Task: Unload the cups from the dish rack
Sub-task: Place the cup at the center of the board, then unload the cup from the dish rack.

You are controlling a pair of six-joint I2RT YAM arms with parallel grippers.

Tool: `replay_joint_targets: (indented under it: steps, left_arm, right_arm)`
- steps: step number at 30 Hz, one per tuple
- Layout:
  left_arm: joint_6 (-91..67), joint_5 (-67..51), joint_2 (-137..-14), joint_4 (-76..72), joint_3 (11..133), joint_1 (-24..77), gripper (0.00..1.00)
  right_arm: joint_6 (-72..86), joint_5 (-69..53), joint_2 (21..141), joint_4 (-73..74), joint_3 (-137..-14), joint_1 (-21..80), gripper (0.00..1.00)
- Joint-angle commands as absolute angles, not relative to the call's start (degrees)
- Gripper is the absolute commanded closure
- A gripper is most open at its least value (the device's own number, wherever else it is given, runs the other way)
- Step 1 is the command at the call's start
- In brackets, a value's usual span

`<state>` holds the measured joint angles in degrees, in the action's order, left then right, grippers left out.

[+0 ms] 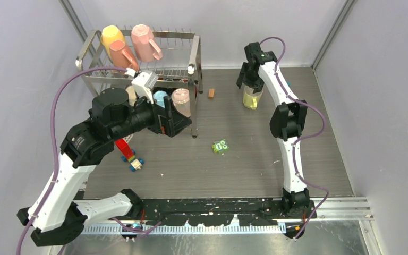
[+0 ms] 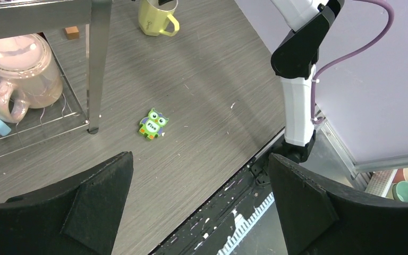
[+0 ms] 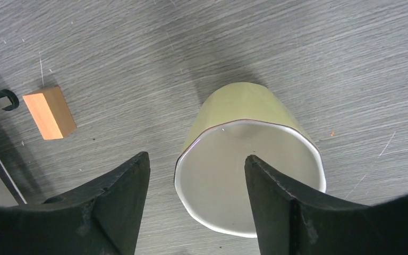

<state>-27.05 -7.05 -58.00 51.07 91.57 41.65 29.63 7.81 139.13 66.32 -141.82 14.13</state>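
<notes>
The dish rack (image 1: 194, 50) stands at the far left. Its top tier holds a yellow cup (image 1: 110, 36), an orange cup (image 1: 122, 53) and a pink cup (image 1: 144, 42). The lower tier holds a light blue cup (image 1: 160, 97) and a pale pink cup (image 1: 181, 100), which also shows upside down in the left wrist view (image 2: 18, 66). My left gripper (image 1: 177, 120) is open and empty beside the lower tier (image 2: 201, 159). A lime cup (image 1: 252, 99) stands upright on the table. My right gripper (image 1: 250, 84) is open right above it, its fingers either side of the left rim (image 3: 197, 158).
A small wooden block (image 1: 211, 93) lies between the rack and the lime cup (image 3: 244, 103). A green owl toy (image 1: 220, 146) lies mid-table. Red, yellow and blue toy blocks (image 1: 127, 151) lie under my left arm. A rack leg (image 2: 100, 64) stands near the left gripper.
</notes>
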Motion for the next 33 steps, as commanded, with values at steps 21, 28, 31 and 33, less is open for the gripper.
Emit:
replay_joint_targets:
  steps: [21,28,31,33]
  left_arm:
    - [-23.6,4.0,-62.4,51.1,101.2,41.8,0.0]
    - [-20.5,15.3,-66.7,53.6,108.4,41.9,0.0]
    - [-19.4,23.0,-69.1,54.5,111.5,41.8,0.0]
    - [-19.1,28.2,-70.8,55.2,113.6,41.8,0.0]
  right_arm:
    - [30.9,6.6,106.6,59.5,-123.5,19.9,0.0]
    - [31.8,3.5,92.0,52.9,-108.8,20.1,0.0]
    - [32.1,1.0,86.9,50.5,-103.4,20.1,0.0]
    - [32.3,-0.9,84.0,49.5,-100.0,20.2,0.0]
